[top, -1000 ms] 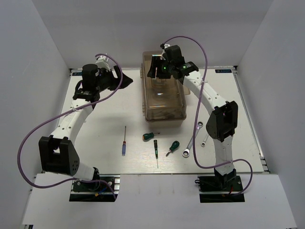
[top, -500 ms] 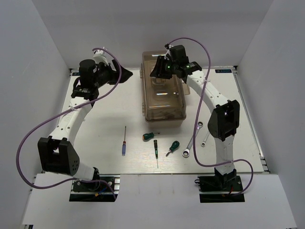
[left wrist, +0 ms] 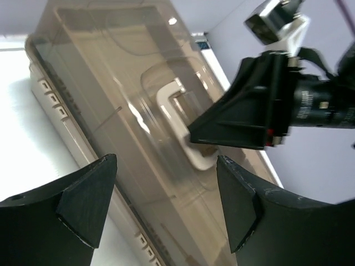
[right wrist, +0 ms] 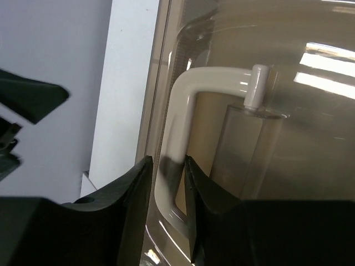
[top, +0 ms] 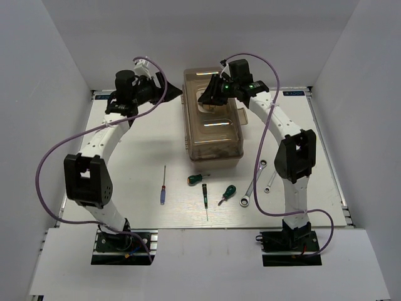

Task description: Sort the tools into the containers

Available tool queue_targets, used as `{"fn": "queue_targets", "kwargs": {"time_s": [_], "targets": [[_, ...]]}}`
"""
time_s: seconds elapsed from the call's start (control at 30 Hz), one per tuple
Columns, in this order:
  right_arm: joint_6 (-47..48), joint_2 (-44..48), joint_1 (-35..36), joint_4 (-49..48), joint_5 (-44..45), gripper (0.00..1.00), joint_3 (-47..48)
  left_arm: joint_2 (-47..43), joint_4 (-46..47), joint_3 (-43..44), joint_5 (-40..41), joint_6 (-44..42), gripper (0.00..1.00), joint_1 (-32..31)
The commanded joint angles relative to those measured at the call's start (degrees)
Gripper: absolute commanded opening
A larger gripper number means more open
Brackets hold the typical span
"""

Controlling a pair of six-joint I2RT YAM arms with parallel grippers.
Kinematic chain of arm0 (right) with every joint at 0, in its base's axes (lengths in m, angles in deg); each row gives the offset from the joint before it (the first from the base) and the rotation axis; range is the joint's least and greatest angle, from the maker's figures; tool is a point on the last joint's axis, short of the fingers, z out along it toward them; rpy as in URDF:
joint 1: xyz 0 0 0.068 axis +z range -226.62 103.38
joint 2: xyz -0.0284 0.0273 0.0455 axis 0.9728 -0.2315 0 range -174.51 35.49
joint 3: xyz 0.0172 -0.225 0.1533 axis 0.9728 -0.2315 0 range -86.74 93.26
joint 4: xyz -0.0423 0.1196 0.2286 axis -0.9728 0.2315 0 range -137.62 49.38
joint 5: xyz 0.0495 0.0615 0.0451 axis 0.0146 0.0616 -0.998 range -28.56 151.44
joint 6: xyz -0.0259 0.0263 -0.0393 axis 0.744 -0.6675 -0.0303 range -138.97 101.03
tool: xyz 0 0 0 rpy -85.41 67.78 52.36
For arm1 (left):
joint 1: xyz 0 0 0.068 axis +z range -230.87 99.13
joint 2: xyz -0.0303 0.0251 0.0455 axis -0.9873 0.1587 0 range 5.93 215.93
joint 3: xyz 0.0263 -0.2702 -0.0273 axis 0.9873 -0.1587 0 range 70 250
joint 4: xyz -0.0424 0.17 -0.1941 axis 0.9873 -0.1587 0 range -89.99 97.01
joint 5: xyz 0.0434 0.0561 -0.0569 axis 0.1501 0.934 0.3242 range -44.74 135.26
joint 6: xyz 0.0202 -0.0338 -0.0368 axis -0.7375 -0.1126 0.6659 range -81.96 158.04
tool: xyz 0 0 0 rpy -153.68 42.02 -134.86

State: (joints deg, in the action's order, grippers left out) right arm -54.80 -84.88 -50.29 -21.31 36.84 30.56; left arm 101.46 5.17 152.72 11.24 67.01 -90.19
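Right jaws are clamped on the toolbox point(top: 213, 128) handle point(right wrist: 216, 76) toward the far edge, left jaws wide open beside the lid point(left wrist: 111, 66). Tools point(top: 227, 193) all lie loose by the near edge.

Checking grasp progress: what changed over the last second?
Left gripper, open, swung in toward the far-left corner of the toolbox. Right gripper settled onto the pale handle, fingers closed around it. Tools lie where they were.
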Motion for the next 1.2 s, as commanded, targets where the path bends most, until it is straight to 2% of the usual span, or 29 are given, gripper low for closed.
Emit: {"fn": "queue_targets", "kwargs": {"time_s": [0.0,0.23,0.6,1.0,1.17], "targets": [[-2.57,-0.21,0.65,-1.43,-6.33,0.35,0.57,1.93,0.88,3.32,-3.07,1.35,0.82,-0.96],[-3.71,0.14,-0.40,-3.01,-7.39,0.30,0.92,4.93,1.41,5.61,-4.65,1.88,0.81,-2.80],[-4.33,0.14,-1.02,-3.36,-8.36,0.29,1.18,9.41,2.47,10.00,-5.18,3.55,0.80,-5.00],[-4.95,-0.03,-1.19,-4.24,-8.89,0.29,0.92,16.27,-2.99,17.04,2.20,6.18,0.76,-7.11],[-5.12,0.06,-1.28,-4.33,-9.24,0.29,0.48,18.64,-3.60,19.41,2.82,9.17,0.69,-7.64]]}}
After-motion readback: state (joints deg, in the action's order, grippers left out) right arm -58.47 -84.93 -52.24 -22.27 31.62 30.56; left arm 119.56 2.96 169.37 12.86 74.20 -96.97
